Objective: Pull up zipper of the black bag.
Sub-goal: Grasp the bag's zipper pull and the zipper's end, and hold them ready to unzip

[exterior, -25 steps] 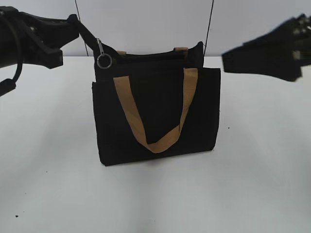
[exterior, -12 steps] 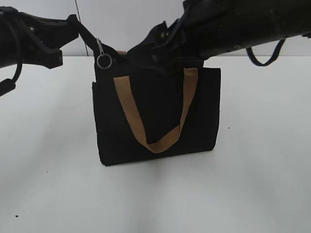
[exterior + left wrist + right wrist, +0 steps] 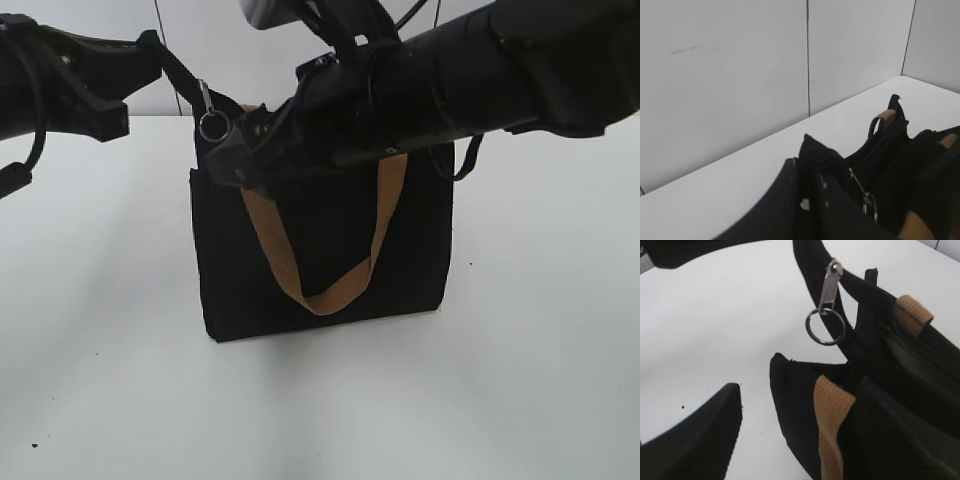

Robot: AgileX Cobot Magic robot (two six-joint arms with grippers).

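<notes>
Black bag (image 3: 320, 250) upright on white table (image 3: 540, 380), front tan strap (image 3: 330, 290) hanging in a U across the front panel. Zipper (image 3: 211, 118) at upper left corner of bag, on a raised black tab of fabric; silver pull tilted, ring hanging below it.

Left gripper (image 3: 170, 62) at upper left corner of bag, closed on the black tab just above the zipper. In left wrist view, fingers (image 3: 805, 200) close together, dark fabric pinched at their tips, zipper (image 3: 866, 197) just beside them.

Right gripper (image 3: 222, 160) reaching across from the right, over the bag top, tips just below and beside the ring. In right wrist view, fingers (image 3: 695, 440) spread wide and holding nothing, bag corner and strap end between them, zipper (image 3: 827, 302) beyond the tips, not touched.
</notes>
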